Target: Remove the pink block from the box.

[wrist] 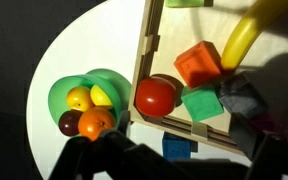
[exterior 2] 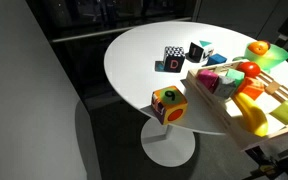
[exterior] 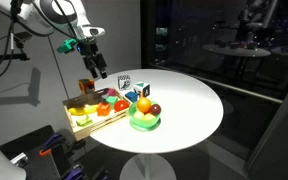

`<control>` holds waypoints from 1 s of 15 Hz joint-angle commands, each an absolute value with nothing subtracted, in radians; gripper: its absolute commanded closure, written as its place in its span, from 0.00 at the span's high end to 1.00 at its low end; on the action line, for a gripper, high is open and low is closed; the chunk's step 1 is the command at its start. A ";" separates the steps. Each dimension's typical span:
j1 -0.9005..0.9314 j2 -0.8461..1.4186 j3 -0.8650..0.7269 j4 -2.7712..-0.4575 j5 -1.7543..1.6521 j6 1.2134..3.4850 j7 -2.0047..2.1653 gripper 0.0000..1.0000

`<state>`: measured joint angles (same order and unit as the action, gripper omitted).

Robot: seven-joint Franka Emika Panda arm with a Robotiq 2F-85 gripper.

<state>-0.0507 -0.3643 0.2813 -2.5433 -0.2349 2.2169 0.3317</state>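
Note:
The box [exterior: 82,122] is a shallow light-wood tray holding toy fruits and blocks; it also shows in the other exterior view [exterior 2: 222,108] and the wrist view [wrist: 147,45]. A small pinkish block [exterior 2: 210,77] seems to lie at the box's end nearest the white cubes. I cannot make it out in the wrist view, where a red tomato [wrist: 156,95], an orange-red block [wrist: 197,63], a green block [wrist: 202,103] and a banana [wrist: 239,40] lie in the box. My gripper [exterior: 96,67] hangs above the box, open and empty; its dark fingers frame the wrist view [wrist: 184,160].
A round green bowl [wrist: 62,92] of toy fruits stands beside the box [exterior: 144,120]. White cubes with dark marks [exterior 2: 174,62] and a multicoloured cube [exterior 2: 168,104] stand on the round white table [exterior: 184,105]. A blue block [wrist: 179,148] lies just outside the box.

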 commanded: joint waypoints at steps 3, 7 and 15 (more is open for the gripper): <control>-0.018 -0.361 0.250 -2.541 -0.249 2.212 0.342 1.00; -0.015 -0.347 0.248 -2.529 -0.245 2.209 0.340 1.00; 0.035 -0.254 0.208 -2.466 -0.207 2.223 0.300 1.00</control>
<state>0.0101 -0.3126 0.2351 -2.5156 -0.2330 2.2188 0.3308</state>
